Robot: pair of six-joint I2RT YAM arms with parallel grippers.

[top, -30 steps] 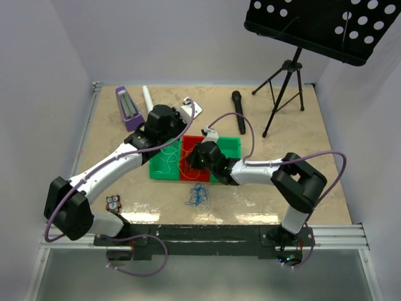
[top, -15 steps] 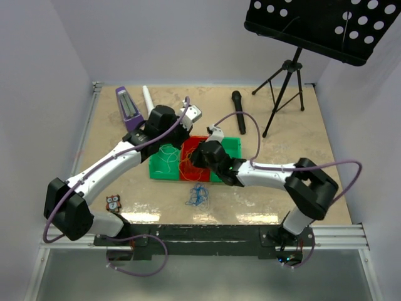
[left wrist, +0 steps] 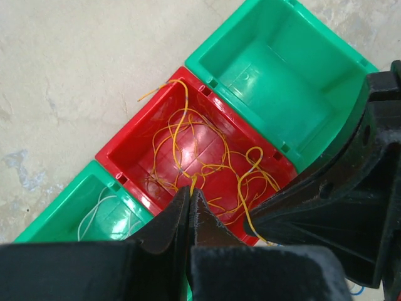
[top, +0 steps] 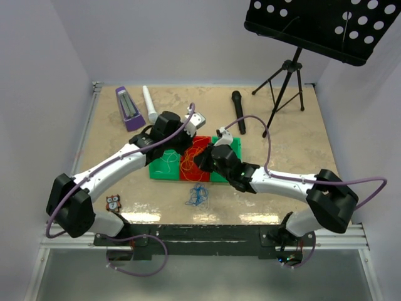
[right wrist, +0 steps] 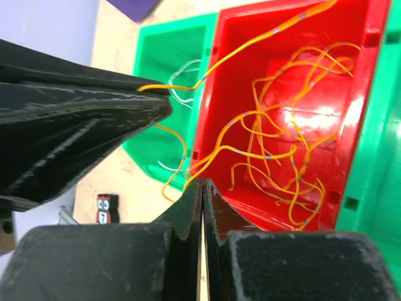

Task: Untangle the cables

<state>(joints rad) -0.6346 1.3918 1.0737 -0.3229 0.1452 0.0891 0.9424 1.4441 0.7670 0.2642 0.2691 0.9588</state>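
The orange-yellow cables (left wrist: 207, 160) lie in a loose heap in the red bin (left wrist: 128, 147), also seen in the right wrist view (right wrist: 282, 157). My left gripper (left wrist: 191, 189) is shut on one orange-yellow strand above the red bin. My right gripper (right wrist: 202, 183) is shut on another orange-yellow strand at the red bin's near wall. A strand hangs slack from the left fingers (right wrist: 94, 113) over the bin. White cables (left wrist: 94, 213) lie in the left green bin (right wrist: 147, 59). A blue cable tangle (top: 198, 195) lies on the table in front of the bins. Both grippers (top: 187, 145) (top: 200, 162) hang close together over the red bin (top: 190, 172).
The right green bin (left wrist: 276, 81) holds nothing. A purple metronome (top: 128, 108), a white tube (top: 149, 103) and a black microphone (top: 239, 111) lie behind the bins. A music stand tripod (top: 285, 88) stands at the back right. An owl card (top: 113, 202) lies at the front left.
The left gripper has shifted a little toward the front over the bins. The right arm has stretched out, its elbow swinging right. The grippers have come closer together.
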